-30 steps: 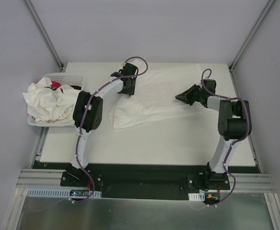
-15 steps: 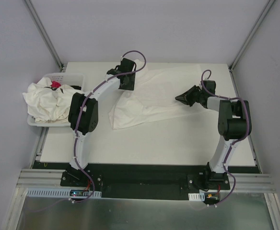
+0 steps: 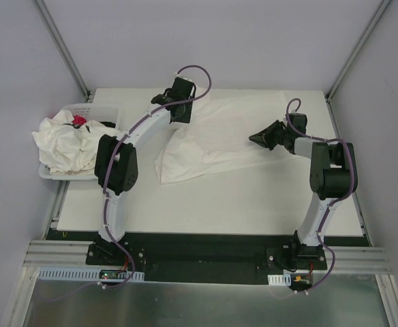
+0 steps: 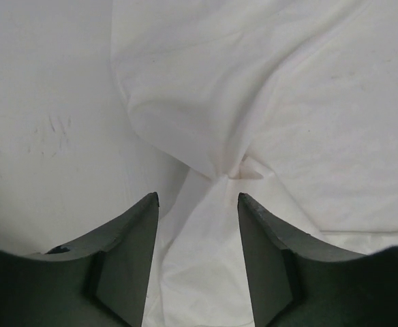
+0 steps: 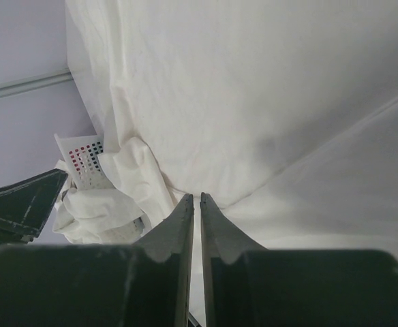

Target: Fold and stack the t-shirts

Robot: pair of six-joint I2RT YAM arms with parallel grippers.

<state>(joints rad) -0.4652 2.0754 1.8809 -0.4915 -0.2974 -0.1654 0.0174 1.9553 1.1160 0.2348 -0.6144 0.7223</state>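
One off-white t-shirt (image 3: pixel 216 139) lies spread and creased on the white table, also seen in the left wrist view (image 4: pixel 287 102) and the right wrist view (image 5: pixel 253 82). My left gripper (image 3: pixel 180 116) hovers over its far left edge. In its own view it (image 4: pixel 197 201) is open, with shirt fabric lying below the gap. My right gripper (image 3: pixel 255 139) is at the shirt's right part. Its jaws (image 5: pixel 200 196) are closed to a thin slit where a fold of the shirt meets the tips. More t-shirts (image 3: pixel 66 143) are heaped in the basket.
A white perforated basket (image 3: pixel 90 109) stands at the table's left edge, with a small red packet (image 3: pixel 80 120) on the heap. The basket (image 5: pixel 83 160) also shows in the right wrist view. Bare table (image 3: pixel 253 197) lies in front of the shirt. Grey walls enclose the back and sides.
My left arm has risen, lifting its gripper higher above the shirt's left edge. The right arm and the shirt look unmoved.
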